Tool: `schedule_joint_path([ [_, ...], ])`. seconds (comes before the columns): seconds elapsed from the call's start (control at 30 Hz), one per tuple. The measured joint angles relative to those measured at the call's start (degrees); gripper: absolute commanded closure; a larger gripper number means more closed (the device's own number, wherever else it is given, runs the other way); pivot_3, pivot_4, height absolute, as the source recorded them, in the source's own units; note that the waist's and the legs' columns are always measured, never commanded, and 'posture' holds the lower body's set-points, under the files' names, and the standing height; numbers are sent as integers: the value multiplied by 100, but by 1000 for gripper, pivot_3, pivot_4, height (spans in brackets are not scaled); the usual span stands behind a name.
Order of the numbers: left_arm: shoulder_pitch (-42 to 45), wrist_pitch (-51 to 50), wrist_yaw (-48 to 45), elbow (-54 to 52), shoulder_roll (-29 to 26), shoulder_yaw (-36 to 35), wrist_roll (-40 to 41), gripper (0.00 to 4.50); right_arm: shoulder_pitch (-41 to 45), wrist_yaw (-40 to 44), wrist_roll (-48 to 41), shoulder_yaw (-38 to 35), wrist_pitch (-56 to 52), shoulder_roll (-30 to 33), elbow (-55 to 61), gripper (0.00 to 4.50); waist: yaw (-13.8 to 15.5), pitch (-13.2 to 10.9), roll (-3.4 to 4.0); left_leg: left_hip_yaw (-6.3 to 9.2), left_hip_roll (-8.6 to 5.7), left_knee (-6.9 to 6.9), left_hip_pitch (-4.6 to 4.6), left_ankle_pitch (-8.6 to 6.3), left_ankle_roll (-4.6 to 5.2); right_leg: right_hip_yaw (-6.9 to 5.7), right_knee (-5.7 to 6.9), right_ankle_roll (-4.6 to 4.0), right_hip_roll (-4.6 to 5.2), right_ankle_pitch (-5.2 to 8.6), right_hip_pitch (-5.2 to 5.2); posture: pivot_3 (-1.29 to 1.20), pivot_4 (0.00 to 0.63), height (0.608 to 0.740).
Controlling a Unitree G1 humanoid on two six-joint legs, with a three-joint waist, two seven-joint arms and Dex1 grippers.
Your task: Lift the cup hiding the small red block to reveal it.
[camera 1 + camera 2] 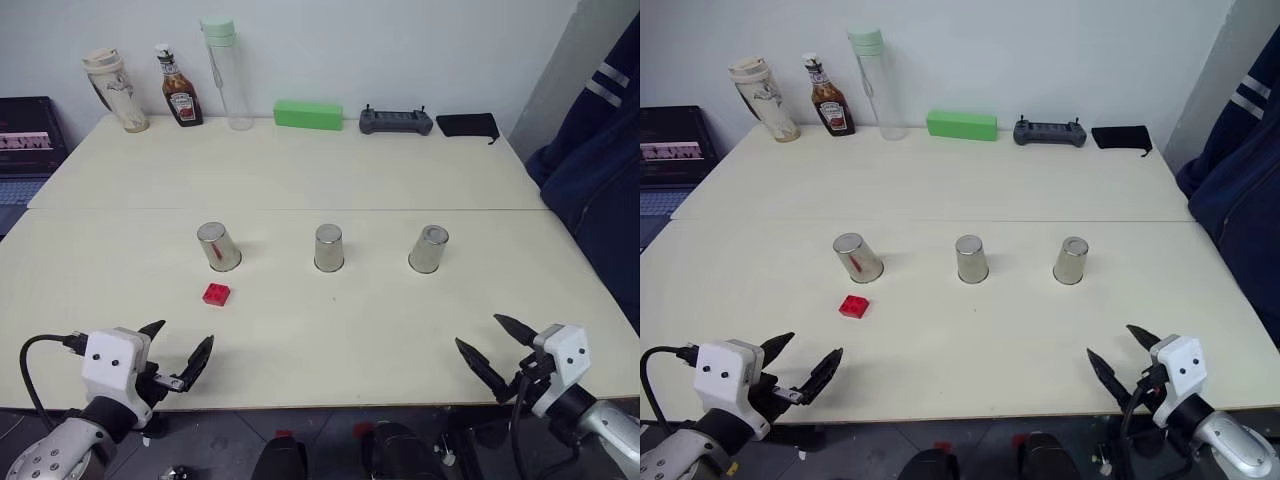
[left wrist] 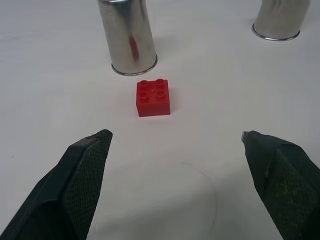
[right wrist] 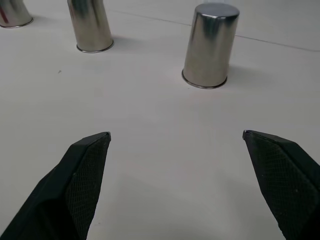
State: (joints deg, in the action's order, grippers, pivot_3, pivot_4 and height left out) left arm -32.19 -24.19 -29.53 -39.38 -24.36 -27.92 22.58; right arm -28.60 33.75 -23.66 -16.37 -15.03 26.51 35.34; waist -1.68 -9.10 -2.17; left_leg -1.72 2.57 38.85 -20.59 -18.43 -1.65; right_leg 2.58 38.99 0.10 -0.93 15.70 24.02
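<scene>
Three silver cups stand upside down in a row across the table: left (image 1: 218,247), middle (image 1: 328,248) and right (image 1: 428,249). The small red block (image 1: 216,294) lies uncovered on the table just in front of the left cup, whose side mirrors its red. My left gripper (image 1: 182,337) hovers open near the front edge, pointing at the block (image 2: 153,97) from a short way off. At the front right, my right gripper (image 1: 478,332) is open and empty, facing the right cup (image 3: 210,45).
Along the back edge stand a travel mug (image 1: 117,90), a ketchup bottle (image 1: 179,87), a clear bottle (image 1: 225,72), a green box (image 1: 308,114), a grey controller (image 1: 396,121) and a black pouch (image 1: 467,125). A person's dark blue sleeve (image 1: 600,150) is at the right.
</scene>
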Motion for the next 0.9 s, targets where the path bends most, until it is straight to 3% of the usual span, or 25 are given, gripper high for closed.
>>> schedule_joint_path([
  [0.17,-31,311,-221,436,-64,14,-99,46,-139,7,-9,-57,82,-10,-53,0,-1,0,0,2,1,0,0,0,0,-2,0,-4,-2,3,0,0,150,740],
  [0.9,7,411,-252,444,-135,175,-174,46,-599,2,20,-64,560,-194,-176,0,0,1,1,-1,2,0,1,0,0,0,0,-8,-1,5,-1,0,150,740],
])
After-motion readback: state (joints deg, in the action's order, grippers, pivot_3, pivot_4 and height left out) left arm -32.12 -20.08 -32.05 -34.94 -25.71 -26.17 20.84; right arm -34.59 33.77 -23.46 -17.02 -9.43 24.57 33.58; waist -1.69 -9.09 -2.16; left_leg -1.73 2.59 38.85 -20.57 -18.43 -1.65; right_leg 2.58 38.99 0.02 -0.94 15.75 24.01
